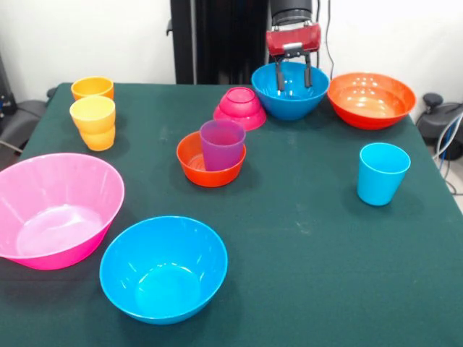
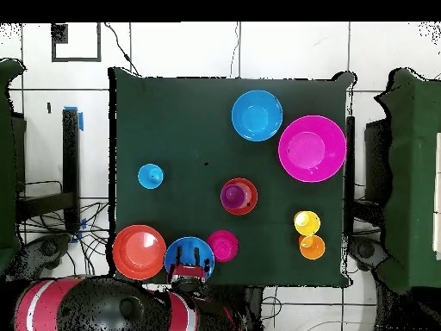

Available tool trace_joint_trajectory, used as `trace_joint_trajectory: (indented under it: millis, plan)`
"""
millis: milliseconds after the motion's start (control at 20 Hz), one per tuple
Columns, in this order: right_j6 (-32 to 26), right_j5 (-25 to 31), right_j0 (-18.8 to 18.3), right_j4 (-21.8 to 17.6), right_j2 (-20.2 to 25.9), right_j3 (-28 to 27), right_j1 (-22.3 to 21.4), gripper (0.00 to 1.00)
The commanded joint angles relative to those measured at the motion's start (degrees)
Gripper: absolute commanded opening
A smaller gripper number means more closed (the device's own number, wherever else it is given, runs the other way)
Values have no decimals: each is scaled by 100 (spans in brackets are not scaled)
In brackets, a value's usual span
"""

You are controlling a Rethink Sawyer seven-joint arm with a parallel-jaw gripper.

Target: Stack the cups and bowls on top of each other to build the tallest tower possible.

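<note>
My gripper (image 1: 294, 76) is open and empty, its fingers hanging into the far blue bowl (image 1: 289, 100) at the table's robot side; it also shows in the overhead view (image 2: 196, 259). A small magenta bowl (image 1: 240, 108) lies upside down to that bowl's left, and the wide orange bowl (image 1: 371, 100) stands to its right. The purple cup (image 1: 222, 143) stands in the small orange-red bowl (image 1: 210, 168) mid-table. The light blue cup (image 1: 382, 173) stands alone at the right. An orange cup (image 1: 92, 88) and a yellow-orange cup (image 1: 92, 121) stand at the far left.
The large pink bowl (image 1: 54, 210) and a second blue bowl (image 1: 163, 267) stand upright at the camera-side left. The table's green cloth (image 1: 311, 246) shows bare at the camera-side right. The robot's pedestal (image 1: 217, 40) rises behind the far edge.
</note>
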Motion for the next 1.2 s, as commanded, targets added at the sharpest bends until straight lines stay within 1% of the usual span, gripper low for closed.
trace_joint_trajectory:
  millis: [50, 200, 400, 550, 700, 850, 950, 1100, 1200]
  plan:
    - [-261, 3641, -249, -294, 502, 11, -1033, 100]
    - [-212, 3729, -297, -386, 431, -85, -1094, 100]
    - [-231, 4263, -430, -667, 350, -326, -1293, 100]
    - [-153, 4413, -381, -639, 274, -394, -1277, 100]
    - [-114, 4667, -317, -670, 192, -376, -1416, 100]
    - [-96, 5186, -405, -740, 281, -362, -1647, 100]
    - [-83, 5550, -578, -812, 509, -399, -1721, 100]
    - [-90, 5614, -622, -759, 595, -750, -1670, 100]
    - [-94, 5518, -667, -750, 647, -1036, -1608, 100]
